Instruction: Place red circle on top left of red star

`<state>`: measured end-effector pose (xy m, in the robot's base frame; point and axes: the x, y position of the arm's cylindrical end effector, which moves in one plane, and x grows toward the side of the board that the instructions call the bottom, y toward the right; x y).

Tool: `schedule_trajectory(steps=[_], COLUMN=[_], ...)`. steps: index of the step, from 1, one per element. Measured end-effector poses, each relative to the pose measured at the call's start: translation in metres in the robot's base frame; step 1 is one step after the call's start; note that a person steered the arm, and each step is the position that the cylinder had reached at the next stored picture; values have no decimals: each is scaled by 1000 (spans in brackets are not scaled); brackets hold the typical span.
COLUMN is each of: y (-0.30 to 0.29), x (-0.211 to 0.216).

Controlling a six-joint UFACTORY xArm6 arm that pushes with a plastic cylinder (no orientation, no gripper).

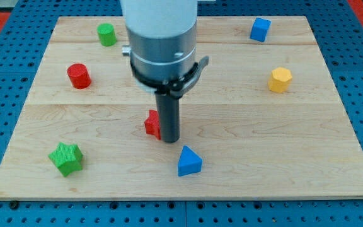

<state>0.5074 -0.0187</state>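
The blue triangle (189,161) sat just below-right of my tip (171,140); no fingers here, tip touching the red star (152,123), red circle (79,75) well up-left, unpushed.

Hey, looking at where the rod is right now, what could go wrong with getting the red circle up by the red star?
1. My tip sits right against the red star, partly hiding it; any sideways move may shove the star and shift the goal.
2. The red circle lies far off toward the view's upper left, so a long push could let it slip off line.
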Motion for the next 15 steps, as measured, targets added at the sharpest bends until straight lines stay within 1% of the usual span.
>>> schedule_trajectory(steps=[1, 2, 3, 4, 6, 7, 8, 9, 10, 11, 12, 13, 14, 15], y=[-8, -24, 3, -32, -117, -177, -222, -246, -214, -168, -204, -197, -135, -95], x=[-35, -45, 14, 65, 19, -24, -101, -155, -117, -99, -128, -159, -123, -100])
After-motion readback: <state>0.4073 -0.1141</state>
